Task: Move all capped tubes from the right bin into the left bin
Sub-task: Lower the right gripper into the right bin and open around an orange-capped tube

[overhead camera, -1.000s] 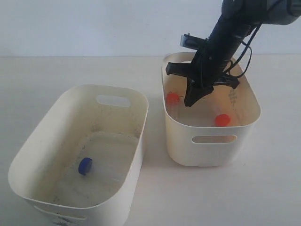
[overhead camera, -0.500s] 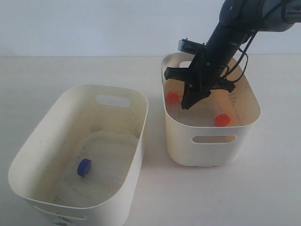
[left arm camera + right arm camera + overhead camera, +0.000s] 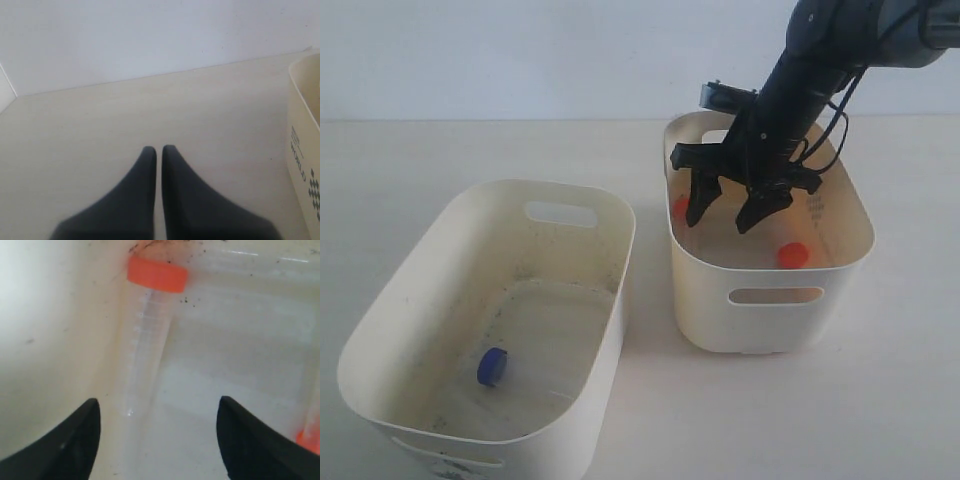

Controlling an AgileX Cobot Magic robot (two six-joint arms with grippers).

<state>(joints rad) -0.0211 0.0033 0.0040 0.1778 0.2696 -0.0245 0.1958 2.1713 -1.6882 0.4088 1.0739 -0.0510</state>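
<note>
My right gripper [image 3: 725, 213] hangs open inside the right bin [image 3: 772, 274], nothing between its fingers. An orange-capped tube [image 3: 679, 207] lies by the bin's left wall, just beside the left finger. In the right wrist view this tube [image 3: 143, 340] lies along the wall ahead of the open gripper [image 3: 158, 401], its cap [image 3: 156, 274] far from the fingers. A second orange cap [image 3: 792, 255] rests near the bin's front wall and shows at the right wrist view's edge [image 3: 309, 440]. One blue-capped tube [image 3: 492, 367] lies in the left bin [image 3: 621, 262]. The left gripper [image 3: 159, 149] is shut over bare table.
The two bins stand side by side on a pale table, a narrow gap between them. In the left wrist view a cream tub's printed outer wall [image 3: 301, 160] stands beside the left gripper. A white wall runs along the back.
The right gripper, shut before, has opened inside the right bin after shifting slightly left. The blue-capped tube in the left bin has rolled a little toward the near end.
</note>
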